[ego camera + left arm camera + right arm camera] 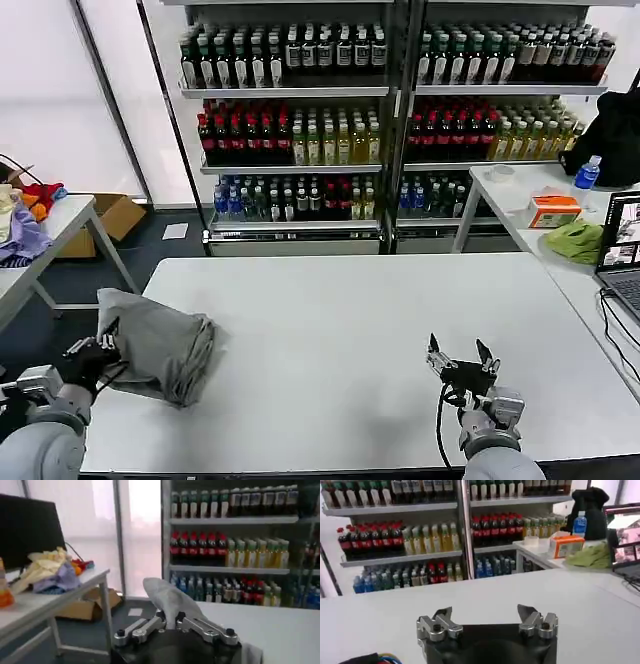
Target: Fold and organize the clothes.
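On table (350,330): left gripper (104,343) clamps folded shirt (160,340); right gripper (460,358) idle, jaws apart.

shop-like lab: stocked drink shelves (290,120)

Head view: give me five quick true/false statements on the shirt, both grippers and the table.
1. The grey shirt lies bundled near the white table's left edge. True.
2. The left gripper is shut on the shirt. True; the left wrist view shows the cloth pinched between its fingers.
3. The right gripper holds a sleeve. False; it is open and empty above bare tabletop, on the right.
4. The shirt is spread flat across the table's middle. False; it is a crumpled heap at the left.
5. The green cloth lies on the work table. False; it sits on the side table at the right, beside an orange box.
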